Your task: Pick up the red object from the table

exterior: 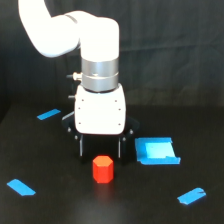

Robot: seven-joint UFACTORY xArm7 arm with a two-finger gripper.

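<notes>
Black and matte, the table carries a few scattered pieces. At the exterior view's far left, near the front, lies a flat blue tape strip, set at a slant. Farther back on that side lies a second blue strip, left of the gripper's white housing. At the middle, the white xArm6 arm comes down from the upper left, ending in a silver wrist ring and a white boxy housing. Under it hangs the black two-finger gripper, its fingers standing well apart, one on each side. The small red-orange hexagonal block stands upright on the table just in front of and below the gap between the fingers; neither finger touches it, as far as can be seen. To the right of the gripper sits a flat light blue square edged with darker blue tape, near the block but apart from it. At the far right front lies a third blue strip.
</notes>
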